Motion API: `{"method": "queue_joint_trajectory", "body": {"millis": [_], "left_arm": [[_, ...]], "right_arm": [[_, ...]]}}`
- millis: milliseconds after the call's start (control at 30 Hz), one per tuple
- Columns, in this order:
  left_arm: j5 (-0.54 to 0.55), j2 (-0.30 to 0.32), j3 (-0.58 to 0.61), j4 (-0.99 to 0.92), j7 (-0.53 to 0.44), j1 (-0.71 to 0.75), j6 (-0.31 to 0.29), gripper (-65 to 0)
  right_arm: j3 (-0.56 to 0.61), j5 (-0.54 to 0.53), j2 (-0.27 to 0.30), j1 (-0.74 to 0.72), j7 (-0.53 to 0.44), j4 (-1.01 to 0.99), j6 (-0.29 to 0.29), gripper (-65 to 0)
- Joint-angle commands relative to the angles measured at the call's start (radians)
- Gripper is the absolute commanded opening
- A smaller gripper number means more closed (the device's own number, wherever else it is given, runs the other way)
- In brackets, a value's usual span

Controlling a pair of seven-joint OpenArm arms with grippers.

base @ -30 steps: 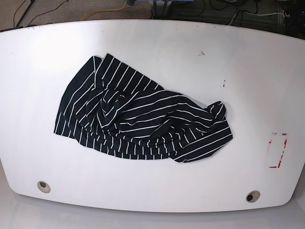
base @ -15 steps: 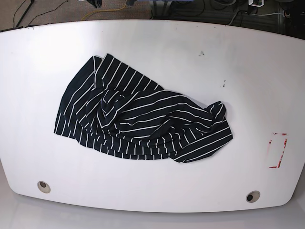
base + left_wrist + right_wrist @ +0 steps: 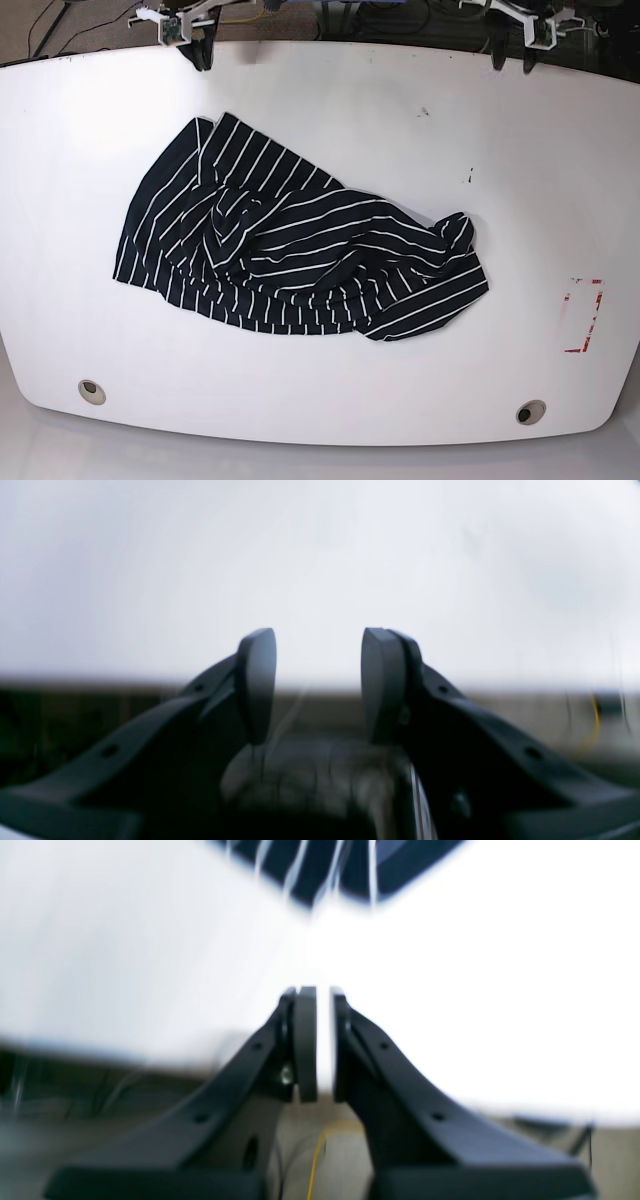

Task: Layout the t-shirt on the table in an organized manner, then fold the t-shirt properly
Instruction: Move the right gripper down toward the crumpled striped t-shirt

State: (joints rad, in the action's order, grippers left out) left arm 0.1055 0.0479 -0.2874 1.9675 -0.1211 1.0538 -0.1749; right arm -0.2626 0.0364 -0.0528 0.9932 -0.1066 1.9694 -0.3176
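The t-shirt [image 3: 290, 250], black with thin white stripes, lies crumpled and bunched in the middle of the white table [image 3: 330, 90]. My right gripper [image 3: 203, 58] hangs over the table's far edge at the base view's upper left, well apart from the shirt. In the right wrist view its fingers [image 3: 305, 1045] stand almost together with nothing between them, and a blurred edge of the t-shirt [image 3: 325, 865] shows far ahead. My left gripper [image 3: 512, 62] hangs at the far edge on the upper right. In the left wrist view the left gripper [image 3: 317, 685] is open and empty above the table [image 3: 320, 555].
Two metal-ringed holes [image 3: 91, 391] [image 3: 530, 411] sit near the front edge. A red-marked rectangle [image 3: 583, 316] lies at the right. Small dark specks [image 3: 468, 177] dot the surface right of centre. Cables [image 3: 235, 18] run on the floor beyond the far edge.
Both arms have come into the base view at the table's far edge, where none showed a second ago. The t-shirt has not moved.
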Motion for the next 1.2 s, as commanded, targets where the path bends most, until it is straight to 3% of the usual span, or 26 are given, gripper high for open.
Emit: {"method": "queue_joint_trajectory", "body": {"millis": [0, 367, 467, 567, 700, 1167], "left_arm": [[0.003, 0.004, -0.003, 0.017, -0.022, -0.008, 0.002, -39.4], [0.001, 0.008, 0.018, 0.017, -0.021, -0.105, 0.002, -39.4], [0.004, 0.031, 0.024, 0.017, -0.021, -0.12, 0.002, -38.1], [0.009, 0.042, 0.038, 0.017, -0.021, -0.139, 0.002, -28.2], [0.009, 0.04, 0.04, 0.017, -0.022, -0.155, 0.004, -15.8], [0.003, 0.045, 0.04, 0.016, -0.022, -0.217, 0.004, -15.3]], "right_arm": [[-0.002, -0.007, 0.001, -0.004, -0.025, 0.018, -0.002, -61.4], [0.019, 0.0, 0.001, -0.101, -0.021, 0.018, -0.002, -60.1], [0.029, 0.0, 0.001, -0.125, 0.009, 0.018, 0.001, -52.5], [0.047, -0.003, 0.001, -0.156, 0.048, 0.018, 0.004, -41.1], [0.056, -0.007, 0.001, -0.187, 0.084, 0.018, 0.004, -33.5], [0.164, 0.001, 0.011, -0.282, 0.236, 0.017, -0.001, -32.8]]}}
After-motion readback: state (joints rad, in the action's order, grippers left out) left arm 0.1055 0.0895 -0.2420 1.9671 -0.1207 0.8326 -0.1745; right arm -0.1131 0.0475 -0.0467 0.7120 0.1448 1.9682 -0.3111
